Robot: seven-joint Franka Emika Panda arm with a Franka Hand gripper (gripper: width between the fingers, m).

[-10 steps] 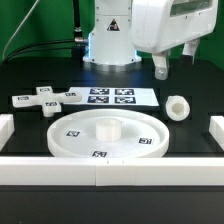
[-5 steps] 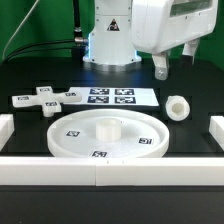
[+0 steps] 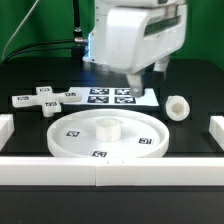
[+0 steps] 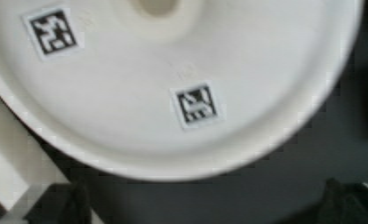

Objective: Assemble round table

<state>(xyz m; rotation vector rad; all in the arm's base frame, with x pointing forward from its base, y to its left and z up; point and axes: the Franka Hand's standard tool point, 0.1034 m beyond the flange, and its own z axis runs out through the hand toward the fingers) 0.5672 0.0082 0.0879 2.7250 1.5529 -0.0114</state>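
Step, as judged: grasp the disc [image 3: 72, 133], which lies midway along the worktop's front edge | gripper [image 3: 148, 76]: fingers spread, holding nothing | you should straddle the raised rim squarely, clear of the hub [image 3: 108, 127]; smooth hard white plastic may slip | leg [image 3: 177, 107]: stubby hollow cylinder near the exterior view's right edge.

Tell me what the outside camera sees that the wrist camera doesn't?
Only the exterior view shows the white plastic cross-shaped piece, the short thick white cylinder leg, the marker board and the robot's white arm. Only the wrist view shows two black-and-white square tags big and close. Both show the large white rimmed round plastic disc they sit on.
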